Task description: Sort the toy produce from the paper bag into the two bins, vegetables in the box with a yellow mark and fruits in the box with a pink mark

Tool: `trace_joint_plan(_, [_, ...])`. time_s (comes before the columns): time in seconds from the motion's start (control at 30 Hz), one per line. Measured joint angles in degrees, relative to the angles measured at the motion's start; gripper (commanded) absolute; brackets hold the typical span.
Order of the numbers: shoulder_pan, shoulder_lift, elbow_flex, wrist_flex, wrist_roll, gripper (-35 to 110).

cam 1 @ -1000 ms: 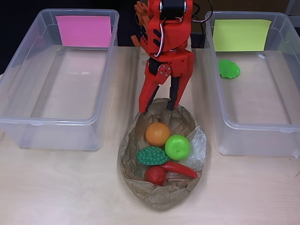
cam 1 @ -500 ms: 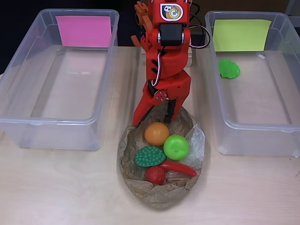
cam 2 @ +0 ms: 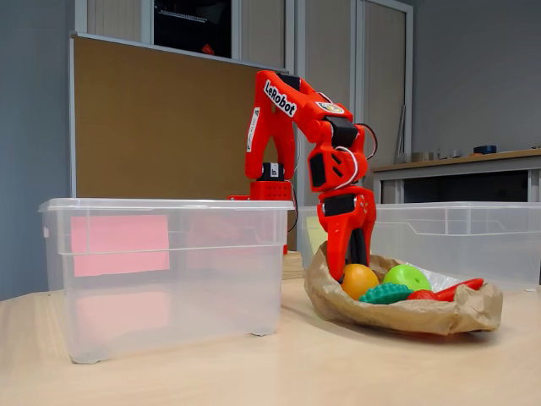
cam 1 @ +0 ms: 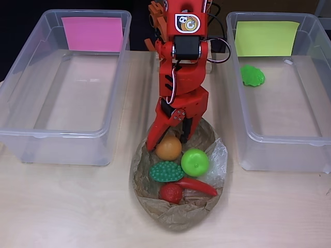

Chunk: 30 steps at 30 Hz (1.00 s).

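We have our gripper [cam 1: 166,140] spread open over the orange [cam 1: 168,148], which sits at the back of the paper bag [cam 1: 178,214], beside the green apple [cam 1: 195,161]. It looks like light, hard, smooth plastic, so it may slip; we should pinch it across its widest part, fingers either side, without snagging the bag's crumpled edge

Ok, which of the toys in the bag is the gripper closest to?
The orange fruit, at the bag's back edge: the gripper straddles it with jaws open. The green apple, bumpy green piece and red ones lie farther forward.
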Motion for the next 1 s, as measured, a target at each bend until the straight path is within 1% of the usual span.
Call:
trace_joint_plan(0.23, [-0.1, -2.5, -1.1, -0.2, -3.1, 38])
trace_joint_plan(0.33, [-0.3, -3.6, -1.8, -0.8, -3.4, 40])
trace_joint_plan(0.43, [-0.2, -5.0, -2.1, -1.2, -3.4, 40])
trace_joint_plan(0.57, [-0.1, -5.1, -2.1, -1.0, -3.3, 27])
trace_joint_plan(0.67, [0.1, -5.1, -2.2, -1.1, -2.8, 22])
trace_joint_plan(0.83, [0.0, -3.6, -3.4, 2.0, -2.5, 22])
trace_joint_plan(1.0, [0.1, 2.5, -7.1, 10.7, -2.5, 20])
